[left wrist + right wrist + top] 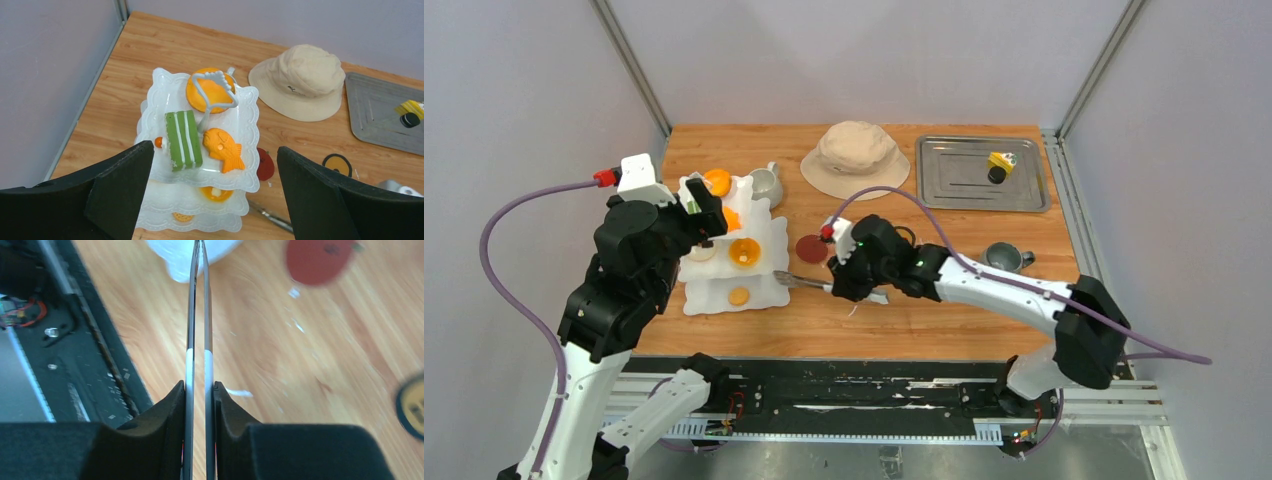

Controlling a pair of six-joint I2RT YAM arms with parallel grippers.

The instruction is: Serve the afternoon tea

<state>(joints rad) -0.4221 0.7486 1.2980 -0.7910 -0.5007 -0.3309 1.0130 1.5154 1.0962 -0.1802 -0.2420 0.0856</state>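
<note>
I'm hovering the left gripper (215, 152), spread wide, above the three-tier stand (245, 100), whose tiers are carrying the pastries (183, 140), probably to steady it. Rightward, the right gripper (200, 390) is squeezing the metal tongs (190, 315) closed, their tips pointing at the stand's edge for reach.

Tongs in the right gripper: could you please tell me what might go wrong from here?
1. The right gripper pinches the tongs nearly closed, and their tips sit at the edge of the stand. Pushing on could shove the stand.
2. The open left gripper hangs over the crowded top tier. Descending might snag the looped handle or knock off the green cake.
</note>
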